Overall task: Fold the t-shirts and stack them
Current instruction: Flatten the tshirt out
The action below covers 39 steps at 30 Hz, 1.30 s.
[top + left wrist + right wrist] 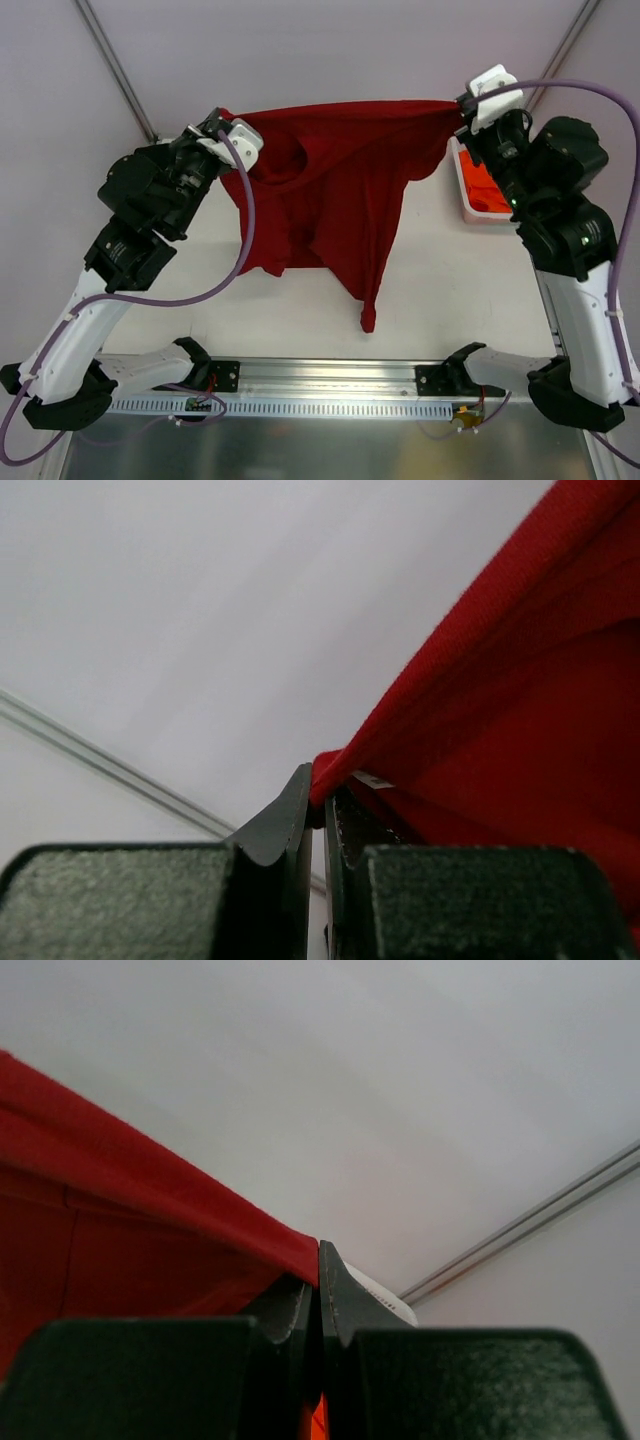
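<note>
at the upper left of the overhead view the left gripper was pinched tight on one top corner of the dark red t-shirt; its wrist view showed the jaws almost together with a thin edge of red cloth caught between them. the shirt spanned the upper middle of the frame, its top edge drawn fairly straight between the two arms. the body sagged in uneven folds to a narrow tail at the lower middle, over the desk; whether the tail touched the desk could not be told. held this way, the cloth probably hung open so it could be laid flat for folding. at the upper right the right gripper was clamped on the opposite corner. just below it a white basket held orange-red cloth, likely waiting its turn.
</note>
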### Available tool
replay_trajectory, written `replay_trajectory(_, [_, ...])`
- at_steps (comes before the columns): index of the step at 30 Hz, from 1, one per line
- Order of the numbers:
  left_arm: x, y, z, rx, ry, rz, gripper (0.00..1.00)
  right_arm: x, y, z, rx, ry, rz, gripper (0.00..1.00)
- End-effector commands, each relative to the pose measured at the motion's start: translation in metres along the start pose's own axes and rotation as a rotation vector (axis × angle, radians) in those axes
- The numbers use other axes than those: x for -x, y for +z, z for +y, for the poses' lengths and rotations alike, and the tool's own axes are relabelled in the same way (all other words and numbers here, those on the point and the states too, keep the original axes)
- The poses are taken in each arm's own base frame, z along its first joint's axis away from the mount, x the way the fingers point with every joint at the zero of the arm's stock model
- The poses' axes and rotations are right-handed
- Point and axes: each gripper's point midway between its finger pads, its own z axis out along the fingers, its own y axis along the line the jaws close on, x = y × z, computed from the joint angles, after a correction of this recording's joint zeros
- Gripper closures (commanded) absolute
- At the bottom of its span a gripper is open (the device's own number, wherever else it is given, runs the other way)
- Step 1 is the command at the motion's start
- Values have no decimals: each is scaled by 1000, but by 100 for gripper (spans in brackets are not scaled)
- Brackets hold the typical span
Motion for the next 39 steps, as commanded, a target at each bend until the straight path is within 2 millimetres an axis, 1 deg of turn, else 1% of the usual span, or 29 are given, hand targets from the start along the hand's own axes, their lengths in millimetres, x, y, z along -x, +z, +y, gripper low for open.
replay_trajectory(1, [-36, -51, 77, 321, 3, 186, 100, -9, -13, -88, -408, -63, 142, 100])
replay_trajectory(2, [-44, -51, 66, 280, 20, 213, 100, -17, 8, -80, -383, -84, 173, 100])
replay_trajectory(3, [-53, -50, 53, 239, 23, 234, 100, -21, 16, -72, -351, -86, 183, 100])
replay_trajectory(5, [-62, -53, 37, 181, 32, 245, 100, -21, 34, -53, -271, -45, 166, 100])
replay_trajectory(6, [-76, -53, 18, 122, 53, 277, 100, -29, 47, -40, -225, -42, 193, 100])
replay_trajectory(8, [-87, -56, 10, 111, 64, 302, 99, -19, 54, -35, -203, -11, 171, 100])
replay_trajectory(9, [-92, -56, 5, 105, 62, 314, 86, -20, 57, -31, -187, 6, 175, 100])
replay_trajectory(10, [-94, -58, 9, 119, 50, 318, 67, -22, 63, -26, -172, 9, 182, 100])
replay_trajectory(11, [-91, -59, 11, 127, 12, 302, 16, -16, 64, -21, -159, 11, 168, 100])
replay_trajectory(12, [-85, -59, 17, 141, -17, 282, 1, -15, 66, -16, -145, 0, 169, 100])
replay_trajectory(13, [-84, -58, 20, 145, -34, 273, 1, -15, 67, -10, -133, -9, 171, 100])
replay_trajectory(14, [-80, -57, 19, 139, -47, 258, 1, -13, 69, 2, -104, -18, 167, 100])
replay_trajectory(17, [-79, -45, 6, 96, -92, 245, 1, -12, 70, 27, -23, -5, 169, 100])
replay_trajectory(19, [-84, -31, -27, -3, -143, 238, 1, -14, 68, 61, 132, 14, 165, 100])
replay_trajectory(20, [-88, -27, -42, -49, -161, 245, 1, -12, 66, 82, 209, 36, 160, 100])
replay_trajectory(21, [-93, -22, -61, -100, -201, 253, 1, -14, 61, 112, 344, 31, 162, 100])
replay_trajectory(22, [-93, -15, -81, -167, -221, 245, 1, -16, 54, 133, 445, 32, 167, 100])
replay_trajectory(23, [-93, -12, -94, -210, -239, 240, 1, -16, 49, 165, 580, 42, 169, 100])
replay_trajectory(24, [-95, -10, -110, -253, -279, 245, 1, -19, 28, 198, 770, 66, 180, 100])
replay_trajectory(25, [-96, -6, -123, -295, -298, 245, 1, -18, 19, 214, 853, 76, 185, 100])
replay_trajectory(26, [-91, -6, -136, -353, -328, 222, 1, -12, 3, 238, 983, 95, 170, 100])
replay_trajectory(27, [-89, -5, -145, -379, -371, 219, 1, -20, -5, 254, 1063, 107, 208, 100])
replay_trajectory(28, [-89, -4, -154, -409, -394, 220, 1, -20, -13, 263, 1123, 122, 215, 100])
replay_trajectory(29, [-82, -5, -166, -469, -427, 196, 1, -15, -29, 275, 1223, 156, 204, 100])
replay_trajectory(31, [-76, -6, -178, -526, -447, 176, 1, -14, -36, 285, 1299, 181, 211, 100])
replay_trajectory(32, [-72, -7, -181, -549, -455, 162, 1, -9, -40, 286, 1323, 193, 198, 100])
replay_trajectory(35, [-58, -14, -186, -611, -472, 107, 1, -11, -39, 288, 1307, 179, 205, 100])
replay_trajectory(36, [-52, -17, -189, -642, -488, 85, 1, -10, -33, 285, 1275, 169, 197, 100])
replay_trajectory(39, [-38, -26, -194, -707, -532, 40, 1, -6, -32, 279, 1247, 165, 178, 100])
